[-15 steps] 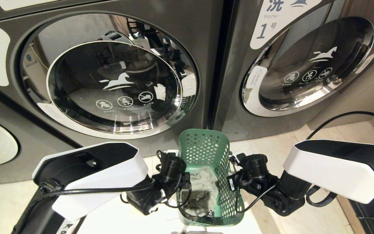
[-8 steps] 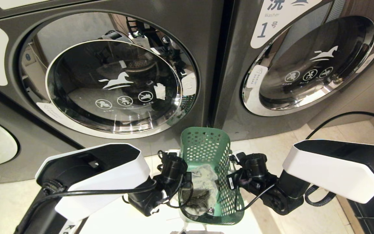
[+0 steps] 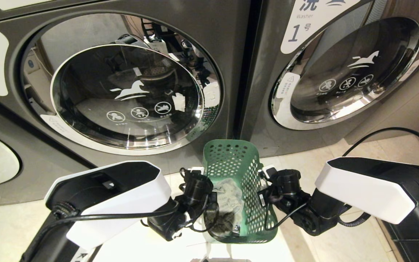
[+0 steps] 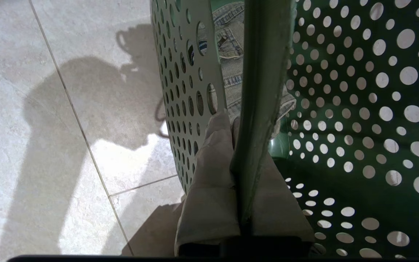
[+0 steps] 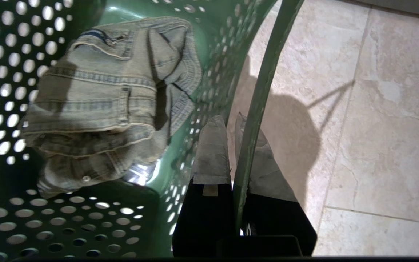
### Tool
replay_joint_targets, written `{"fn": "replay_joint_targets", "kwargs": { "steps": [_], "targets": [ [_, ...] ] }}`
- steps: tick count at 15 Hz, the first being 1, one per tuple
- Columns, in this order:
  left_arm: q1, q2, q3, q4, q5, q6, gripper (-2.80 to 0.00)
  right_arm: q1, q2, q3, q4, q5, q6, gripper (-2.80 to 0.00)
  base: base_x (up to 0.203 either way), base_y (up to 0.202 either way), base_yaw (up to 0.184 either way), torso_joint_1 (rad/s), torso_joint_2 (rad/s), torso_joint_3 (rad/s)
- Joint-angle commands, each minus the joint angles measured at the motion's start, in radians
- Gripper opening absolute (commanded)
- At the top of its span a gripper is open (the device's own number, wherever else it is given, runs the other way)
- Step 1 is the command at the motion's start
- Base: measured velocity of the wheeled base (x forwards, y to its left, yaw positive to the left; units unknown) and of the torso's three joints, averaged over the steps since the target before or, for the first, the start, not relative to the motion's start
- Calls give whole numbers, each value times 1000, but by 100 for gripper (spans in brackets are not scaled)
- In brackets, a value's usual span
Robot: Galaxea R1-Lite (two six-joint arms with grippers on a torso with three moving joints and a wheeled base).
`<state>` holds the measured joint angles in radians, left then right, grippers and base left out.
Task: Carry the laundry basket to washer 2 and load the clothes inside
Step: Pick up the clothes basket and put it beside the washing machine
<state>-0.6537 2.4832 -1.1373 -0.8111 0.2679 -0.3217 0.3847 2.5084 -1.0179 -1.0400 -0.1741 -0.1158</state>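
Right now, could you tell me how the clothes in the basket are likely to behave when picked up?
Probably floppy: the clothes lie crumpled in soft folds. Likely light, being much smaller than the basket. The seamed denim-like weave should give a pincer good purchase, though loose ends may dangle and snag.

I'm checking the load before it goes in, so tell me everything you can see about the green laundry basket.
The green perforated plastic laundry basket is tall and narrow, its walls full of round holes, with a smooth rim. It sits between the arms, in front of the two grey washers, over pale floor tiles. The left gripper and the right gripper are each shut on a side wall at the rim. Inside, on its bottom, lies a folded bundle of faded denim clothes.
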Motion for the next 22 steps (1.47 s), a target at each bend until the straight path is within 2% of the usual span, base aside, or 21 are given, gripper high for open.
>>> {"fn": "replay_joint_targets", "kwargs": {
  "steps": [1,7,8,9,15,19,22],
  "targets": [
    [-4,6,-4,-2,4,-3,-280,0,10,-1,-6,-4,-4,-280,0,0,0,0,0,0],
    [-11,21,-45,33,4,-9,-280,-6,5,-4,-5,-39,-41,-280,0,0,0,0,0,0],
    [-11,26,-53,46,5,-10,-280,-6,8,-8,-5,-39,-44,-67,0,0,0,0,0,0],
    [-11,32,-59,53,14,-10,0,-7,9,-11,-5,-39,-41,0,0,0,0,0,0,0],
    [-12,0,-47,72,23,-33,0,-6,-26,12,-4,-29,-34,0,0,0,0,0,0,0],
    [-12,-153,-9,181,25,-67,0,-3,-162,146,0,11,-16,0,0,0,0,0,0,0],
    [-9,-282,31,201,26,-77,0,12,-294,238,1,32,28,0,0,0,0,0,0,0]
  ]
}}
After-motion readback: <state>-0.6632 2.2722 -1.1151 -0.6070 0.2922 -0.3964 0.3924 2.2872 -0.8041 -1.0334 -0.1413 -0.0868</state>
